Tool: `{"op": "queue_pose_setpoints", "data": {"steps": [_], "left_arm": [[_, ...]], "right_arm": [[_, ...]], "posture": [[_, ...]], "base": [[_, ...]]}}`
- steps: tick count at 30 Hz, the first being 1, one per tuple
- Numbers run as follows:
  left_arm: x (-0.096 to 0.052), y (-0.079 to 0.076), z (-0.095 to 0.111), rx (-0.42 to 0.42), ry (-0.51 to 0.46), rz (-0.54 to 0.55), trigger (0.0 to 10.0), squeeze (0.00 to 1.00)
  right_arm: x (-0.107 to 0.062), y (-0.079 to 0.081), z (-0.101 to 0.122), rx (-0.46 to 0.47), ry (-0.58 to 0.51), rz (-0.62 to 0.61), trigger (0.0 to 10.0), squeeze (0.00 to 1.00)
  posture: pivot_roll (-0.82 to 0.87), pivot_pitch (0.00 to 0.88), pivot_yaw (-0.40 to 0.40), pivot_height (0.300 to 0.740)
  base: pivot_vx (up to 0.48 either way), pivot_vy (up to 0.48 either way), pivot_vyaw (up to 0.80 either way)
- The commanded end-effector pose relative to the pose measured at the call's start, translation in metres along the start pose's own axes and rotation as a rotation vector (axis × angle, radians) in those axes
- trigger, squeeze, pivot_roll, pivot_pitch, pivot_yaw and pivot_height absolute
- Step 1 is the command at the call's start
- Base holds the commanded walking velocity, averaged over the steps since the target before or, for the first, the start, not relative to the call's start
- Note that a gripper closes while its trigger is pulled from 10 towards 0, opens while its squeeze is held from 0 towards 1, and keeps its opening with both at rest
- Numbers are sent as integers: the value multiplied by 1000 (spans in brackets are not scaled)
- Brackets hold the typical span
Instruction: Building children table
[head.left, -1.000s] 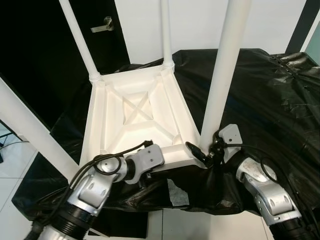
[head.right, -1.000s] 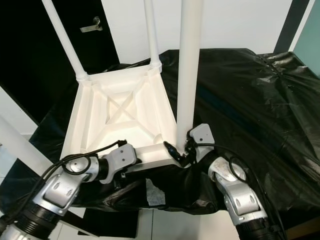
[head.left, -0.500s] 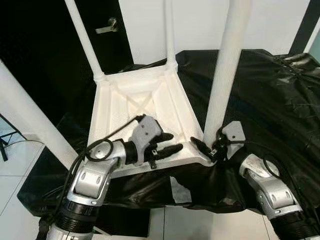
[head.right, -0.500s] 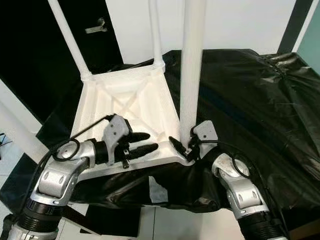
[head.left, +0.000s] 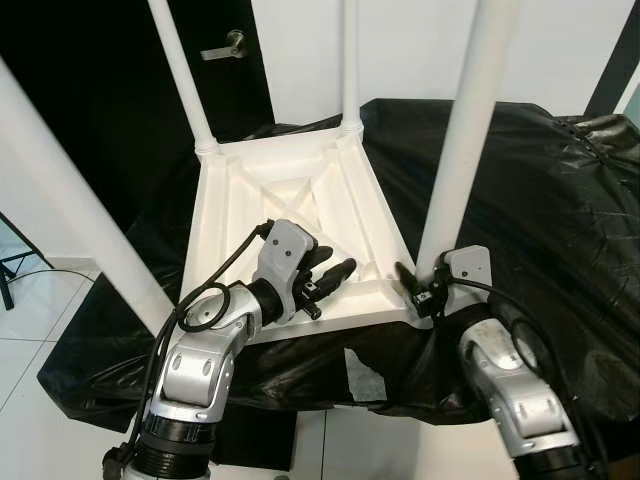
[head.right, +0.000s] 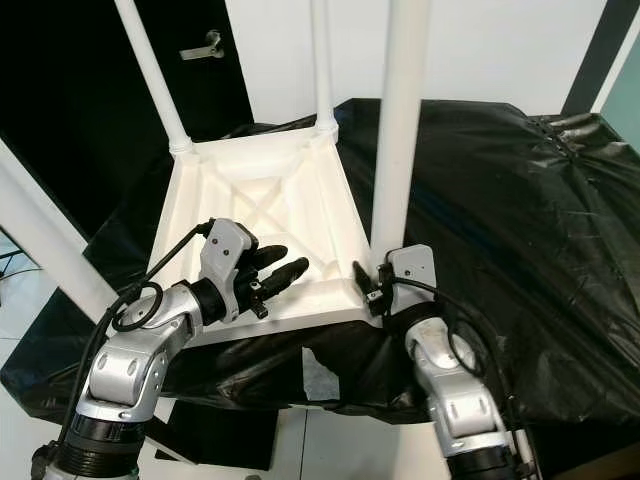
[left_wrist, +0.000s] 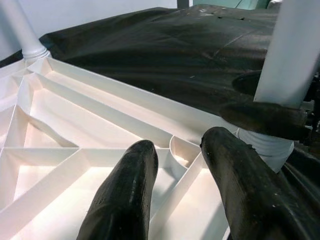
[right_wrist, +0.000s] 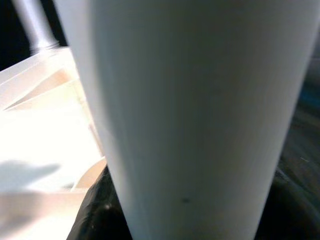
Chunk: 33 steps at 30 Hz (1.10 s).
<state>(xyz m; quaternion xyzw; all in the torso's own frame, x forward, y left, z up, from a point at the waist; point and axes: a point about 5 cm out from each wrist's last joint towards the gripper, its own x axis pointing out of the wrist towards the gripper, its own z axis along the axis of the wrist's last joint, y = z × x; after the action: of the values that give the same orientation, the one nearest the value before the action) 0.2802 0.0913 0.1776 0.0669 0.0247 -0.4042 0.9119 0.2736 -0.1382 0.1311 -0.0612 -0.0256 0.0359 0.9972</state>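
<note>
Left gripper (head.left: 335, 270) risen, ribbed white tabletop (head.left: 240, 215)

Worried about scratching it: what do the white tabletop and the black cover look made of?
The tabletop looks like moulded plastic, matte white, judging by the ribs on its underside. The black cover looks like thin plastic sheeting: glossy, wrinkled, creased.

Silver arms, black-fingered claws, cables

Right gripper (head.right: 372, 283) clasps table leg (head.right: 402, 130) (upturned table (head.right: 262, 205)).
</note>
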Motion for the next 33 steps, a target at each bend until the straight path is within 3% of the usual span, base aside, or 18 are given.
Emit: {"op": "queue_pose_setpoints", "data": {"steps": [1, 2, 6, 7, 8, 9, 15, 16, 24, 25, 26, 27, 31, 33], "left_arm": [[0, 3, -4, -1, 23, 45, 10000, 0], [4, 3, -4, -7, 21, 54, 10000, 0], [6, 3, -2, -2, 14, 68, 10000, 0], [7, 2, -2, 5, 18, 72, 10000, 0], [7, 2, -2, 5, 18, 72, 10000, 0], [7, 2, -3, 14, 24, 74, 10000, 0], [8, 2, -5, 20, 32, 76, 10000, 0], [8, 3, -5, 29, 34, 78, 10000, 0], [7, 9, -6, 50, 55, 99, 10000, 0], [7, 8, -6, 54, 56, 93, 10000, 0], [7, 8, -6, 54, 56, 93, 10000, 0], [6, 7, -7, 62, 59, 84, 10000, 0], [6, 7, -8, 69, 65, 83, 10000, 0], [6, 7, -8, 69, 65, 83, 10000, 0]], "right_arm": [[-5, -13, -18, -41, 93, -102, 0, 0], [-7, -6, -21, -9, 110, -188, 0, 0], [-7, 4, -20, 28, 108, -202, 0, 0], [-7, 8, -18, 31, 100, -190, 980, 0], [-7, 8, -18, 31, 100, -190, 980, 0], [-7, 10, -15, 36, 78, -170, 10000, 0], [-6, 9, -7, 55, 24, -131, 10000, 0], [-5, 6, -4, 56, 0, -112, 10000, 1000], [-10, -18, 9, 2, -111, 88, 10000, 1000], [-10, -25, 10, -4, -114, 163, 10000, 675], [-10, -25, 10, -4, -114, 163, 10000, 675], [-11, -32, 11, -12, -107, 303, 10000, 0], [-8, -37, 11, -29, -86, 422, 10000, 0], [-8, -37, 11, -29, -86, 422, 10000, 0]], "posture": [[-52, 0, 52, 740], [-50, 0, 53, 740], [-55, 0, 62, 740], [-55, 0, 62, 740], [-55, 0, 62, 740], [-59, 0, 67, 740], [-63, 0, 67, 740], [-63, 0, 65, 740], [-62, 0, 69, 740], [-62, 0, 70, 740], [-62, 0, 70, 740], [-63, 0, 73, 740], [-64, 0, 73, 740], [-64, 0, 73, 740]], "base": [[0, 0, 0], [0, 0, 0], [0, 0, 0], [0, 0, 0], [0, 0, 0], [0, 0, 0], [0, 0, 0], [0, 0, 0], [0, 0, 0], [0, 0, 0], [0, 0, 0], [0, 0, 0], [0, 0, 0], [0, 0, 0]]}}
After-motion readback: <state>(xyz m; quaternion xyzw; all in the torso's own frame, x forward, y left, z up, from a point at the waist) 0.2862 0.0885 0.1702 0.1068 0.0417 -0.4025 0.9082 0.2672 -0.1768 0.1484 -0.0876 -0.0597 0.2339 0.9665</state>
